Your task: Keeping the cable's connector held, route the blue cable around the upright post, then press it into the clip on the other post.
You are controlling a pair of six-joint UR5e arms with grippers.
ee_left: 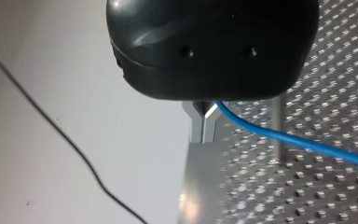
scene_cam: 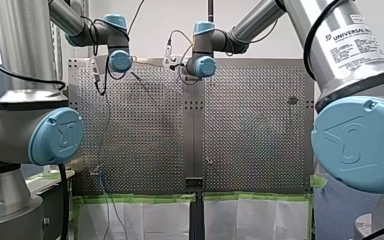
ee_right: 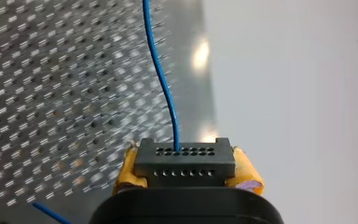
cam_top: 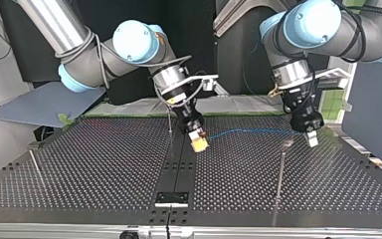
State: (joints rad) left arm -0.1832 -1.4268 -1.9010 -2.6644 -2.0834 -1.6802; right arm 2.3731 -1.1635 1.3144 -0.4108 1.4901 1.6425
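While my right claw (cam_top: 199, 143) clamps the connector (ee_right: 185, 162), my left claw (ee_left: 204, 122) pinched on blue cable (ee_left: 298, 140)

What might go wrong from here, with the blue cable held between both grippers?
The blue cable runs with little slack from the connector in my right gripper to my left gripper; pulling apart may strain it at the connector. The thin post stands near my left gripper, so swinging around might knock it.
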